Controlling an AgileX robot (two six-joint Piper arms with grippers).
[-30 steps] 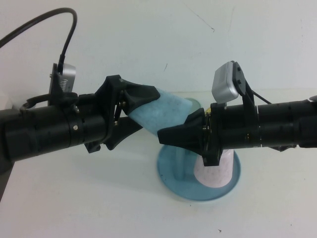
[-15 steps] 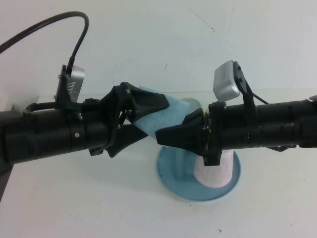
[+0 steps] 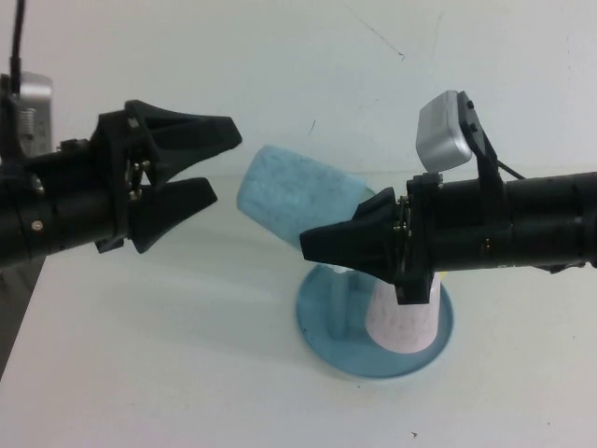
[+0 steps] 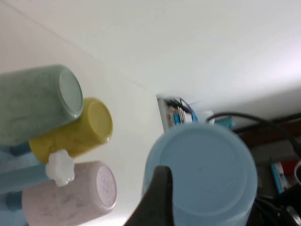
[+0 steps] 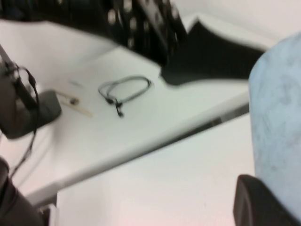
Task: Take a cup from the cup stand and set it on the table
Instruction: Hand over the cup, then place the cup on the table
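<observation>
The light blue cup (image 3: 298, 191) lies tilted, its closed bottom up and to the left, over the blue cup stand (image 3: 322, 327). It also shows in the left wrist view (image 4: 202, 174) and the right wrist view (image 5: 280, 108). My left gripper (image 3: 219, 161) is open and empty, a short way left of the cup's bottom and apart from it. One of its fingers (image 4: 157, 200) shows in front of the cup. My right gripper (image 3: 310, 246) holds the cup by its lower end, over the stand, and hides the cup's mouth. The white table (image 3: 140, 373) lies below.
A pink cup (image 3: 401, 317) hangs on the stand under my right arm. The left wrist view also shows it (image 4: 70, 195), with a pale green cup (image 4: 33, 103), a yellow cup (image 4: 75, 132) and a white flower knob (image 4: 60, 167).
My left gripper has let go of the light blue cup, opened and drawn back to the left. The cup stays tilted over the stand. My right arm shifted slightly.
</observation>
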